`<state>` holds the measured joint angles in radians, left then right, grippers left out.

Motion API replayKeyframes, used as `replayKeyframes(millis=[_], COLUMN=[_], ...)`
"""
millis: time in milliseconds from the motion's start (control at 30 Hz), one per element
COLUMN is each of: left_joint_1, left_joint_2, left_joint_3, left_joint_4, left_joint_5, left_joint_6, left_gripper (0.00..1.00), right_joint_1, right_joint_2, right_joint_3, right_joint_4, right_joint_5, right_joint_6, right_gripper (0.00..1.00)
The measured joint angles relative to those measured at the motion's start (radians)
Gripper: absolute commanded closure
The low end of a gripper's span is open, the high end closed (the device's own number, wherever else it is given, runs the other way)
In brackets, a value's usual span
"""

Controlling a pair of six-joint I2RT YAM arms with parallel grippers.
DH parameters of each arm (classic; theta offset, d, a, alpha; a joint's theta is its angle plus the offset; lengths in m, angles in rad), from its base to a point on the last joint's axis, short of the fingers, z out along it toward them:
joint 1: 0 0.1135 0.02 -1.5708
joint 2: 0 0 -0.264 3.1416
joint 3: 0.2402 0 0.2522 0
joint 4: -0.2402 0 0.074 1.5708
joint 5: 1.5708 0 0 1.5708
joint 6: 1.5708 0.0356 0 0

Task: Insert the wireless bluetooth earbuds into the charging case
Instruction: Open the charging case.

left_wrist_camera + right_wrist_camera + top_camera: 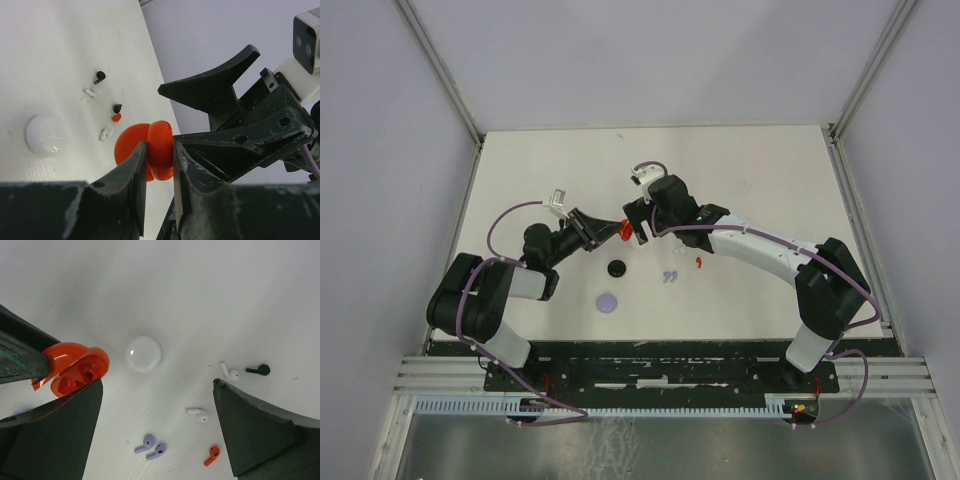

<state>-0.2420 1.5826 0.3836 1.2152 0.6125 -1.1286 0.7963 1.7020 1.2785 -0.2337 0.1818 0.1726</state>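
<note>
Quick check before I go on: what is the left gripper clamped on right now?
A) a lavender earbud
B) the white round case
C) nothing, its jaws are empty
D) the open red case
D: in the left wrist view the left gripper pinches one half of the open red case between its fingers, while the white round case lies apart on the table.

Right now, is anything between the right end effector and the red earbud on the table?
Nothing visible. The right end effector hangs open above the table; the red earbud lies alone there, the lavender pair apart from it. The red case, held by the left end effector, is off to the side.
</note>
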Motion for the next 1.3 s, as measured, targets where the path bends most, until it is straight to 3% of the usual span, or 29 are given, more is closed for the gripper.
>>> replayKeyframes(millis=[400, 633, 767, 1067, 1300], left_joint_1=[-0.004, 0.005, 0.008, 0.011, 0.011], left_joint_2=[-0.003, -0.047, -0.048, -0.001, 0.024], left_joint_3=[0.006, 0.008, 0.008, 0.007, 0.0], left_joint_4=[0.011, -0.008, -0.007, 0.06, 0.084], left_joint_5=[-0.018, -0.085, -0.1, -0.102, -0.102], left_joint_6=[-0.043, -0.077, -0.095, -0.145, -0.161], left_gripper=[0.97, 0.97, 0.97, 0.97, 0.97], right_joint_1=[-0.017, -0.15, -0.195, -0.191, -0.194], right_joint_2=[0.0, 0.0, 0.001, 0.042, 0.057], right_joint_3=[-0.005, -0.013, -0.024, -0.063, -0.068], right_joint_4=[0.003, -0.127, -0.219, -0.305, -0.329], right_joint_5=[0.045, 0.118, 0.145, 0.138, 0.133], right_joint_6=[0.034, 0.122, 0.146, 0.164, 0.159], right_gripper=[0.01, 0.03, 0.08, 0.32, 0.4])
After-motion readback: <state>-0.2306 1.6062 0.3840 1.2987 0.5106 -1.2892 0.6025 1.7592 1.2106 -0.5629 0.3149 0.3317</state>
